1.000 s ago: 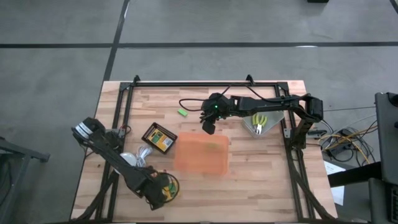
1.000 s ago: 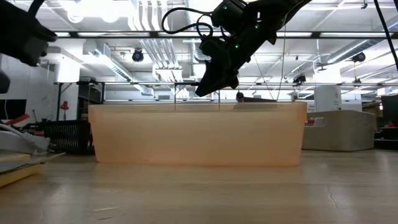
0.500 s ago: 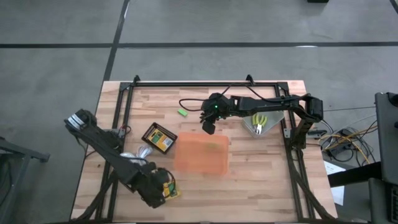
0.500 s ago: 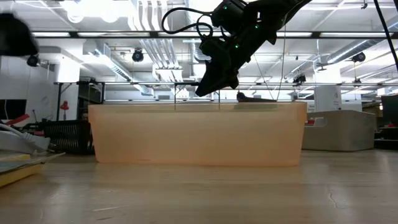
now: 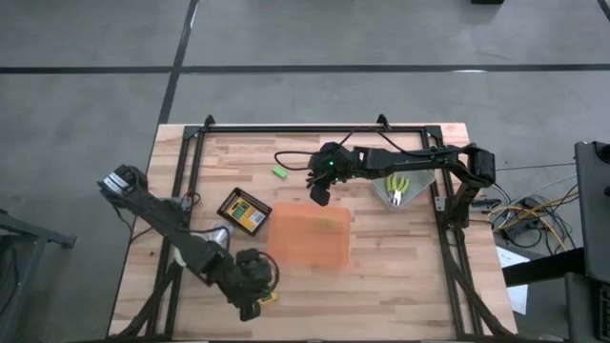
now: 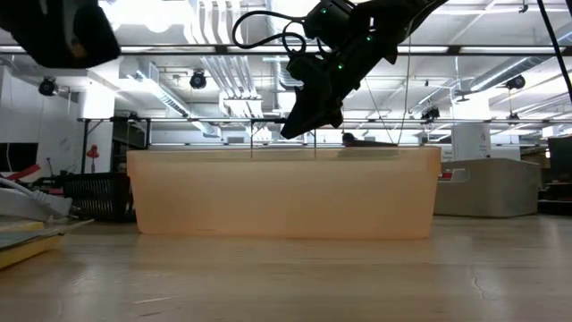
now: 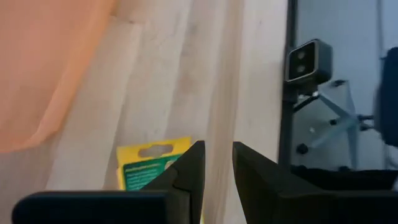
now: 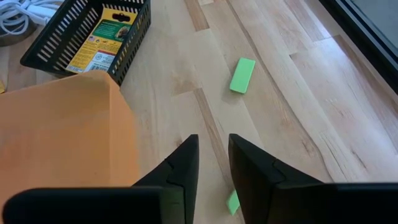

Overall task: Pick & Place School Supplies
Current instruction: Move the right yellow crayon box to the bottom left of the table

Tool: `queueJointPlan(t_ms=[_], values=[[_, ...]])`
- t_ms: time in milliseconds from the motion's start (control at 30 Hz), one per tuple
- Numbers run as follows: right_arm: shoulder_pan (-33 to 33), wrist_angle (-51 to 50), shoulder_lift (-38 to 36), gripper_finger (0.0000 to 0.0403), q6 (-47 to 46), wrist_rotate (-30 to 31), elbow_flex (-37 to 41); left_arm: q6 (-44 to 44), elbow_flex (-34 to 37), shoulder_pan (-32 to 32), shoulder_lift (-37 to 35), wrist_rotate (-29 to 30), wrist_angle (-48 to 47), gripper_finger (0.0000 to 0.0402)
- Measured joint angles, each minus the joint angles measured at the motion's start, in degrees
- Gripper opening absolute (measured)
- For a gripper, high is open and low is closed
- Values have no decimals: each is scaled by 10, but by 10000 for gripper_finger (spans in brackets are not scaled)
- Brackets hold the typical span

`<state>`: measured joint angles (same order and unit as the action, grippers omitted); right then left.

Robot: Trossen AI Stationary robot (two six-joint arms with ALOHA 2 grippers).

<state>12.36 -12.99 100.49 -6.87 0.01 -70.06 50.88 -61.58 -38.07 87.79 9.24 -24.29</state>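
Observation:
My left gripper [image 5: 259, 297] [image 7: 219, 155] is nearly shut near the table's front edge, over a yellow-and-green crayon box [image 7: 152, 165] that lies flat on the wood [image 5: 271, 298]. My right gripper [image 5: 319, 197] [image 8: 213, 149] is nearly shut and empty, above the far edge of the orange tray [image 5: 310, 233]. A green block [image 5: 280, 172] [image 8: 242, 74] lies flat on the table beyond it. Another green bit [image 8: 233, 202] shows on the table through the gap between the right fingers. A second crayon box [image 8: 102, 40] lies in a black basket [image 5: 243, 211]. One yellow-handled tool lies in a clear dish.
The orange tray [image 6: 286, 192] stands mid-table and fills the low view. A white bulb with cord [image 5: 221, 233] lies between the basket and the left arm. A black frame [image 5: 315, 127] runs round the table's edges. Bare wood lies right of the tray.
My left arm has swung, and its gripper has gone a little toward the table's right edge along the front, staying over the crayon box.

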Motion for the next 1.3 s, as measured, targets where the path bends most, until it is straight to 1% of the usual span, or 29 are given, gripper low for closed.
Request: queueJointPlan(t_ms=[67, 133, 200, 233, 267, 300, 400, 467, 533, 600, 700, 800, 933, 1133, 1233, 1300], values=[[0, 0, 0, 78, 0, 0, 0, -40, 0, 15, 0, -37, 13, 85], [0, 0, 0, 74, 0, 0, 0, -139, 0, 28, 0, -81, 27, 85], [0, 0, 0, 71, 0, 0, 0, -250, 0, 38, 0, -113, 40, 85], [0, 0, 0, 69, 0, 0, 0, -280, 0, 43, 0, -119, 43, 85], [0, 0, 0, 68, 0, 0, 0, -279, 0, 50, 0, -121, 44, 85], [0, 0, 0, 68, 0, 0, 0, -245, 0, 60, 0, -124, 43, 85], [0, 0, 0, 70, 0, 0, 0, -65, 0, 90, 0, -133, 19, 85], [0, 0, 0, 74, 0, 0, 0, 1, 0, 99, 0, -145, -7, 85], [0, 0, 0, 77, 0, 0, 0, 14, 0, 100, 2, -158, -25, 85], [0, 0, 0, 80, 0, 0, 0, 0, 1, 98, 6, -157, -22, 85], [0, 0, 0, 83, 0, 0, 0, 2, 15, 82, 18, -134, -22, 85], [0, 0, 0, 85, 0, 0, 0, 7, 41, 53, 32, -115, -18, 85], [0, 0, 0, 80, 0, 0, 0, 5, 80, 21, 46, -95, 30, 85], [0, 0, 0, 69, 0, 0, 0, 105, 119, 14, 53, -90, 63, 85], [0, 0, 0, 68, 0, 0, 0, 140, 137, 13, 53, -105, 88, 85], [0, 0, 0, 71, 0, 0, 0, 149, 144, 10, 52, -122, 98, 85]])
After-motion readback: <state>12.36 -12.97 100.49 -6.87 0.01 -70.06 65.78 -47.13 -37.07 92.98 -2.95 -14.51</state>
